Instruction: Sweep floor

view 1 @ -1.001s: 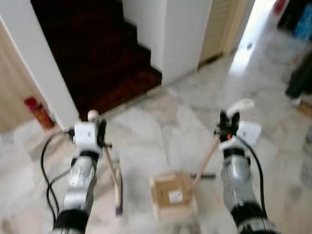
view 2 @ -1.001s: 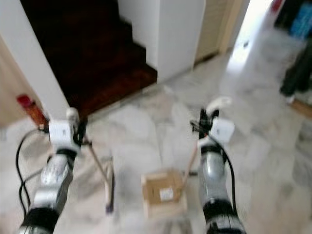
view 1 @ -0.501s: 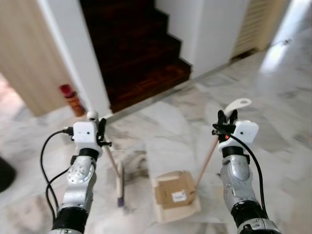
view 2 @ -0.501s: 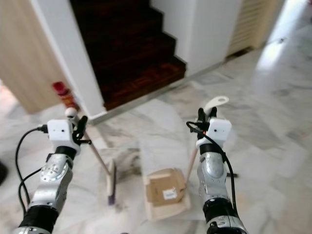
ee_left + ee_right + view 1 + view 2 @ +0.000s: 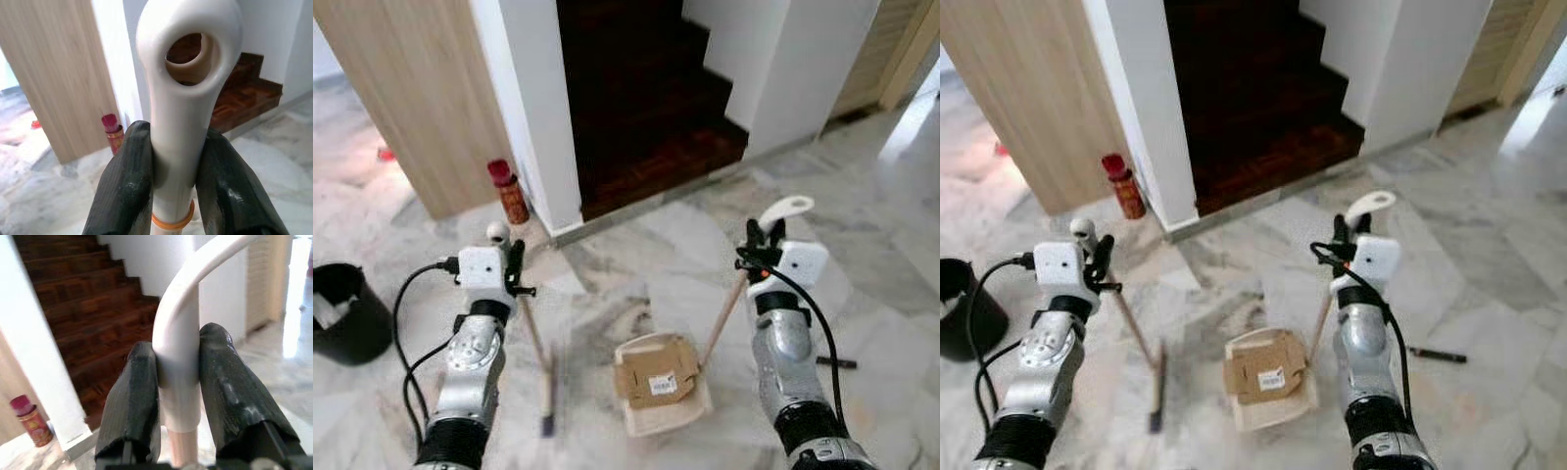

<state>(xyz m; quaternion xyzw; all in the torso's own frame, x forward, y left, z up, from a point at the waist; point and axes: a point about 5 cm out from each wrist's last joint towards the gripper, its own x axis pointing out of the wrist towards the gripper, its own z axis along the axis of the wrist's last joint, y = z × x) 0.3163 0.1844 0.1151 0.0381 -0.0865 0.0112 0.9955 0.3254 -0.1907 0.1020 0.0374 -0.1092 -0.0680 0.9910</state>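
My left gripper point(image 5: 514, 262) is shut on the white-capped top of a wooden broom handle point(image 5: 533, 328). The handle slants down to the broom's brush head point(image 5: 547, 394) on the marble floor. In the left wrist view both black fingers point(image 5: 128, 176) clamp the white cap with its hanging hole. My right gripper point(image 5: 762, 235) is shut on the curved white grip of the dustpan's wooden handle point(image 5: 722, 318). The cream dustpan point(image 5: 668, 417) rests on the floor between my arms, with a flat piece of brown cardboard point(image 5: 656, 377) lying in it. In the right wrist view the fingers point(image 5: 134, 396) squeeze the grip.
Dark wooden stairs point(image 5: 646, 108) rise straight ahead between white walls point(image 5: 533, 108). A red bottle point(image 5: 512, 193) stands at the wall's foot beside a wood panel point(image 5: 411, 98). A black bin point(image 5: 342, 313) stands at the far left. A thin black stick point(image 5: 833, 362) lies on the floor at the right.
The camera has turned to the left, bringing the wood panel and black bin into view. Both grippers keep their hold, and broom and dustpan have come along with me.
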